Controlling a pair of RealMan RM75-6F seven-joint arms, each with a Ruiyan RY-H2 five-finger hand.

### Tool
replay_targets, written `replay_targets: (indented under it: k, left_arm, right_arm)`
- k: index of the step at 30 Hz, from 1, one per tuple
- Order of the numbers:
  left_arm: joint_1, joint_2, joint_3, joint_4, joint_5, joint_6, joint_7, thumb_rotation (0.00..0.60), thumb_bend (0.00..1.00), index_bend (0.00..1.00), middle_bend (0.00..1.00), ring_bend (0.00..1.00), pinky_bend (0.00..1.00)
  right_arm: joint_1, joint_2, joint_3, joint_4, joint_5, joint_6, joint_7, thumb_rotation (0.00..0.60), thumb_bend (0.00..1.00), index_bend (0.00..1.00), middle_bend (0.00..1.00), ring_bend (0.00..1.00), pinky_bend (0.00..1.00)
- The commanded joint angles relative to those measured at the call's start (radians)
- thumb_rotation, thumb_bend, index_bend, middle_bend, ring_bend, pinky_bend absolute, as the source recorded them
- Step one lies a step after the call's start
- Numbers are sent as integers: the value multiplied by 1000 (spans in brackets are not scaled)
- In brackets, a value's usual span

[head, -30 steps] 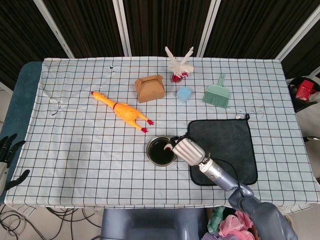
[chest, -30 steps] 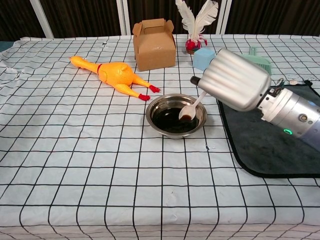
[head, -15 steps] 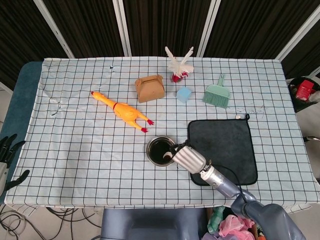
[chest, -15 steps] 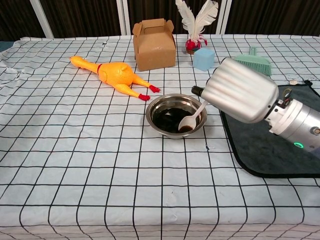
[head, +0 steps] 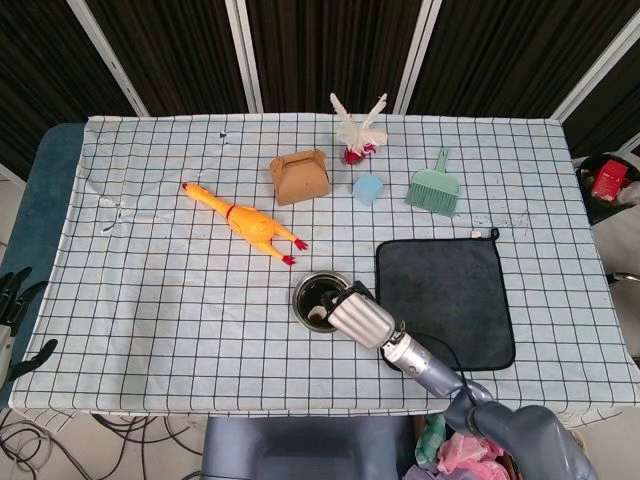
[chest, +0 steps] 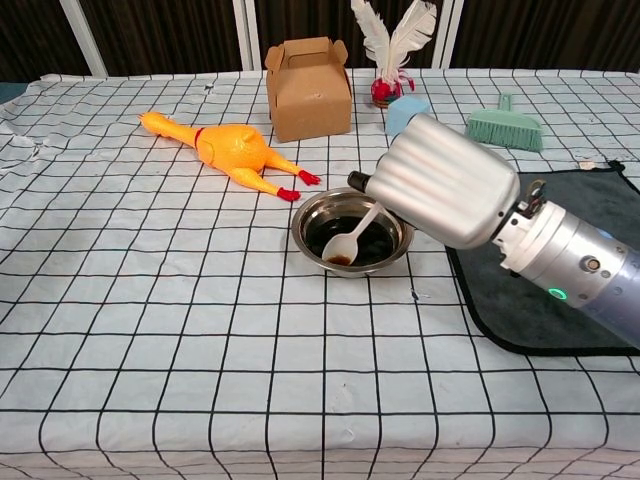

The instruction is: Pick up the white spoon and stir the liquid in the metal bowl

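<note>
Right hand (chest: 445, 180) over checked tablecloth (chest: 150, 330); dark curtains (head: 320, 50)

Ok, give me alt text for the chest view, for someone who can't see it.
The right hand holds the white spoon with its tip dipped in the dark liquid in the metal bowl on a checked tablecloth. Behind the bowl lie a rubber chicken and a cardboard box; a dark cloth lies to the right.
</note>
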Motion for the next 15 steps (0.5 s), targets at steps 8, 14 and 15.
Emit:
replay_targets:
  k: [8, 14, 15]
  left_arm:
    - [-1, -1, -2, 0, -6, -4, 3, 600, 211, 155, 33, 0, 0]
    - [0, 1, -1, -2, -3, -2, 3, 600, 211, 155, 32, 0, 0]
    - [1, 1, -1, -2, -2, 1, 4, 600, 211, 155, 32, 0, 0]
  right_arm:
    - [35, -46, 32, 70, 27, -35, 33, 600, 372, 721, 908, 1000, 988]
    - [43, -64, 39, 111, 39, -47, 42, 600, 371, 721, 908, 1000, 989]
    - [44, -67, 42, 120, 42, -48, 43, 600, 371, 721, 908, 1000, 989]
